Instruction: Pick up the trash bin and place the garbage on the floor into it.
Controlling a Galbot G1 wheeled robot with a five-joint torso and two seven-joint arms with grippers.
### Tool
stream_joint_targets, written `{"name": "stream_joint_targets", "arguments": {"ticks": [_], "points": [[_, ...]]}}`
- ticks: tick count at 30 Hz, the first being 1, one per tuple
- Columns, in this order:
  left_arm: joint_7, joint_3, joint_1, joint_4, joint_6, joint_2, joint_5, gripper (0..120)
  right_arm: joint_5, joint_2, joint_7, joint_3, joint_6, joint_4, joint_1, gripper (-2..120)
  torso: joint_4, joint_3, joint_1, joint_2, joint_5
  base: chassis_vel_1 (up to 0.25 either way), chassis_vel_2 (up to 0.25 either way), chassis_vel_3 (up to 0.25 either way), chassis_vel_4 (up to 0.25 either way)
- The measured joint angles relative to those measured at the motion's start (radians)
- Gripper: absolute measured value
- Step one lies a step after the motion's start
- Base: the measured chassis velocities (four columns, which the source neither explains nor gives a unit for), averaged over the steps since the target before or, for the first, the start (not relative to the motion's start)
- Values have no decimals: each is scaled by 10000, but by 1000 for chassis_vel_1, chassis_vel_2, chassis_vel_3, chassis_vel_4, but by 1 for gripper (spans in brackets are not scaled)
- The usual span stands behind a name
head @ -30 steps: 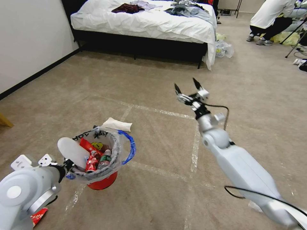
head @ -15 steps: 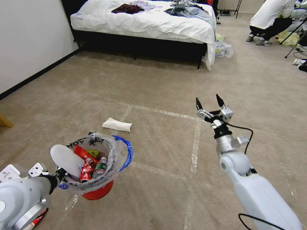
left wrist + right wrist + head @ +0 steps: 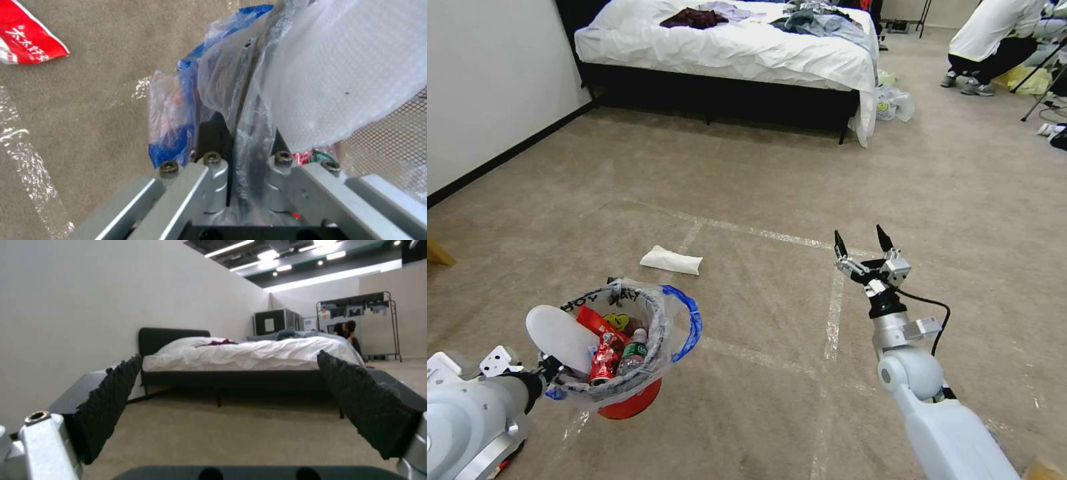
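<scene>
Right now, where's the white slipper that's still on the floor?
In the head view, the white slipper lies on the carpet left of center, just beyond the trash bin held by the left gripper.

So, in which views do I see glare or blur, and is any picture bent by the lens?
Head view: wide-angle bending, the bed edge and wall line curve; clear tape on the floor shines. Left wrist view: the bag of the trash bin glares and is soft, being very close. Right wrist view: the near fingers are blurred and ceiling lights flare.
</scene>
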State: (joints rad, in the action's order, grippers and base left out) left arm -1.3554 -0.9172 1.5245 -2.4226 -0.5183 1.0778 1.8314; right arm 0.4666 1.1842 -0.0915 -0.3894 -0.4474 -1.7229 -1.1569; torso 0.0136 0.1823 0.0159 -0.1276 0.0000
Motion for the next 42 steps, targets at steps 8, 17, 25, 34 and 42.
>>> {"name": "stream_joint_targets", "arguments": {"ticks": [8,17,25,34,42], "points": [[55,13,98,-105,-11,81,-104,4,-69,93,-125,32,-138,65,-199,100,0,0,0,0,-1,0,0,0,0],[147,23,142,-128,-26,122,-262,4,-159,134,-136,103,-222,261,-180,100,0,1,1,0,0,0,0,0,0],[183,35,107,-102,-29,49,-298,4,-280,216,-167,260,-276,463,-105,100,-1,1,1,0,0,-24,22,27,-36],[243,87,105,-100,-31,29,-378,4,-356,248,-164,323,-295,538,-102,100,1,1,2,0,0,-46,45,44,-42],[303,205,95,-87,-44,104,-581,4,-478,213,-164,349,-419,643,-107,100,0,1,2,0,0,-37,36,43,-34]]}}
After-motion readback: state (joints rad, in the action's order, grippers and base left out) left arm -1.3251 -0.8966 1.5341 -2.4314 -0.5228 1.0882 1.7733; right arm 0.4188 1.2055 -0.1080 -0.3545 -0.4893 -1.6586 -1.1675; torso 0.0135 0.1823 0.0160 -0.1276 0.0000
